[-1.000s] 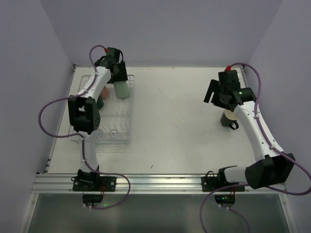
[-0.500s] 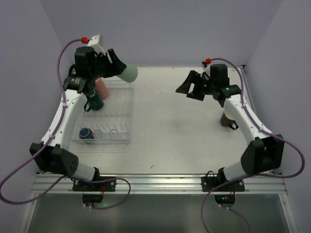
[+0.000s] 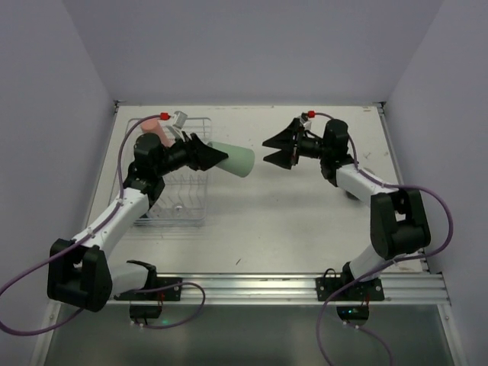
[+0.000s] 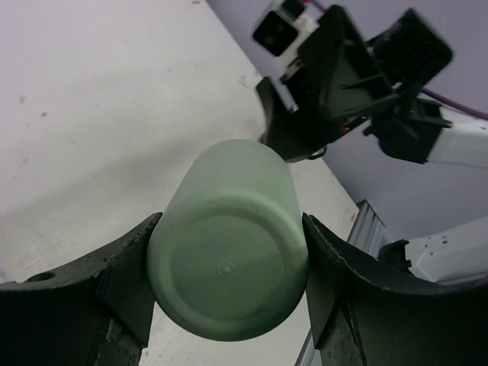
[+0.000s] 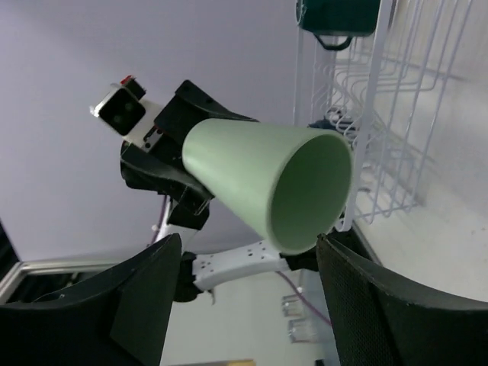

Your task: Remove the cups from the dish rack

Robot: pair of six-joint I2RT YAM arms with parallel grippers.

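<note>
**A:** Where is the mint-green cup [image 3: 232, 159]?

**B:** In the air, lying on its side just past the right-hand side of the dish rack [image 3: 191, 207]. Its flat base faces the left wrist camera. Its open mouth points at the other arm.

**A:** What has hold of it?

**B:** The left pincer [image 3: 207, 155] is clamped on it. In the wrist view a black jaw presses on each side of the cup, near the base.

**A:** And the right pincer [image 3: 274, 149]?

**B:** It is spread wide and holds nothing. Its jaws point at the cup's mouth, near the rim but apart from it. Its own camera looks straight into the pale green inside of the cup, with one jaw low at each side of the view.

**A:** So the cup hangs between the two pincers?

**B:** Yes, above the bare pale desk [image 3: 305, 217], towards its far half.

**A:** What else is in the rack?

**B:** A salmon-pink cup [image 3: 151, 127] is at the far left corner, partly behind the left arm. The right wrist view shows a dark teal cup [image 5: 339, 15] among the thin white wires. The rack itself sits flat on the left side of the desk.
</note>
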